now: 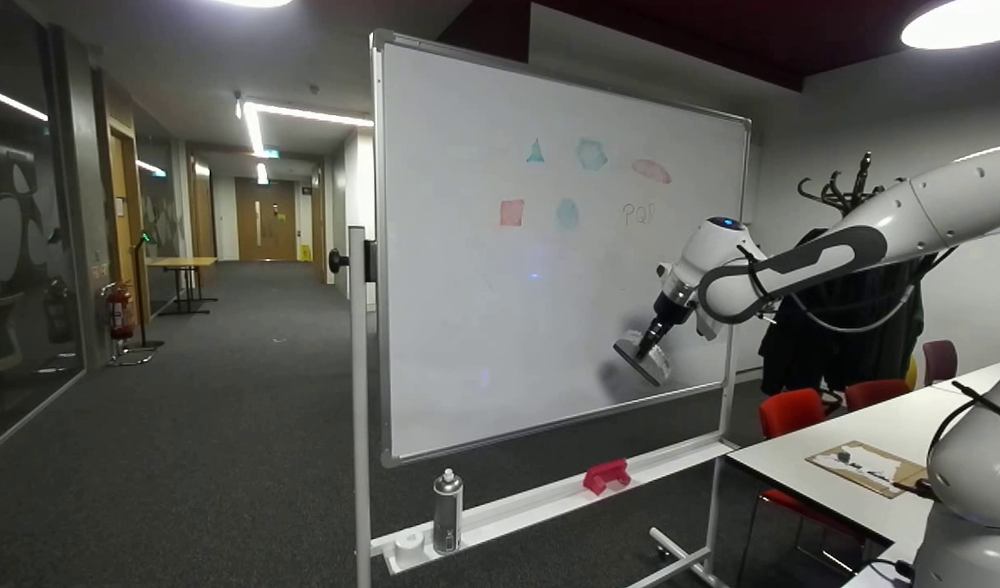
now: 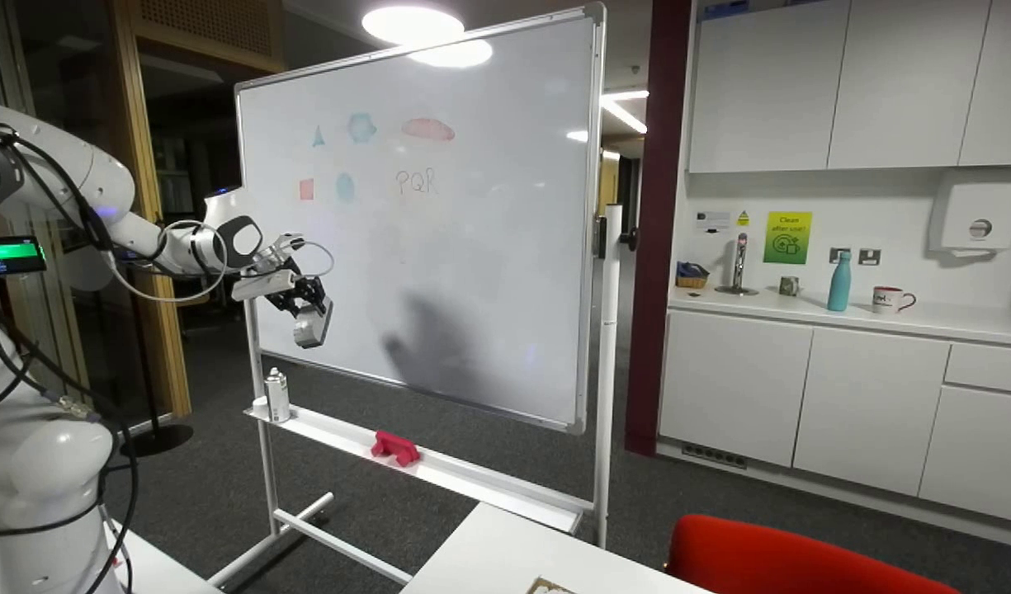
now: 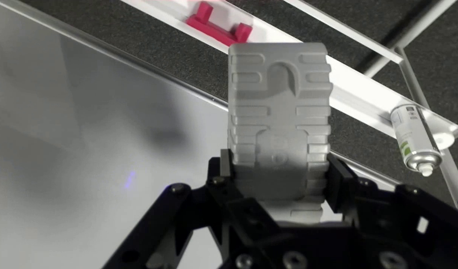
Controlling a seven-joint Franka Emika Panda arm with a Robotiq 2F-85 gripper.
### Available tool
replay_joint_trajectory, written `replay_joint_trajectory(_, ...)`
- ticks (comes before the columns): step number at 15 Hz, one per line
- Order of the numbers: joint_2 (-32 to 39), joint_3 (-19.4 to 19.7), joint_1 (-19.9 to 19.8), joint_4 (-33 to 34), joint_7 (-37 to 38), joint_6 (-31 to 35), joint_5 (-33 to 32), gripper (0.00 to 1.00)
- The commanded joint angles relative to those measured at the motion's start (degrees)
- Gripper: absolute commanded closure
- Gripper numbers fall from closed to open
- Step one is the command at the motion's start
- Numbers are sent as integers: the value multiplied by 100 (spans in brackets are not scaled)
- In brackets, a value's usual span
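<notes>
Squeezing a gray eraser [image 3: 281,112], the gripper [image 3: 279,168] has one of its black fingers [image 3: 343,183] on each side. The fingers are closed in snug, only as far apart as the eraser is wide. The eraser is tilted and hangs low down in front of the big white board [image 1: 483,343]. It looks apart from the board. A dark shadow [image 2: 439,346] shows on the board, to the right of the eraser in an exterior view.

Up high on the board is a row with a blue triangle [image 1: 535,153], a bumpy blue patch [image 1: 591,153] and a red oval [image 1: 651,171]. Under them come a red square [image 1: 512,213], a blue blob [image 1: 567,213] and the letters PQR [image 2: 417,181].

Below the board runs a white tray [image 1: 540,505]. A red block [image 1: 606,476] with two stubs sits in it. Near the left end stands a spray can [image 1: 448,514], upright, and a white roll [image 1: 408,547] is just left of it.

Far to the right, a blue bottle [image 2: 839,283] and a mug [image 2: 887,300] stand on a counter [image 2: 769,307]. A red chair [image 2: 790,561] is near, on the right.
</notes>
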State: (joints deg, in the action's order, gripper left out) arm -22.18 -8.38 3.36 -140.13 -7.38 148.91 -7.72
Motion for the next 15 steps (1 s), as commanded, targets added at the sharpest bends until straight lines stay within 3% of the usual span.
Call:
replay_joint_trajectory(1,-127,296,188,75,297,28,550,67)
replay_joint_trajectory(3,-65,300,141,153,411,-17,569,67)
replay_joint_trajectory(4,-9,287,149,79,271,-6,426,42)
replay_joint_trajectory(8,-9,295,139,93,388,-6,441,42)
replay_joint_trajectory(9,-9,295,139,93,391,-6,442,67)
replay_joint_trajectory(12,104,356,-92,12,1149,448,611,67)
replay_joint_trajectory(15,147,636,-268,-43,1439,666,816,67)
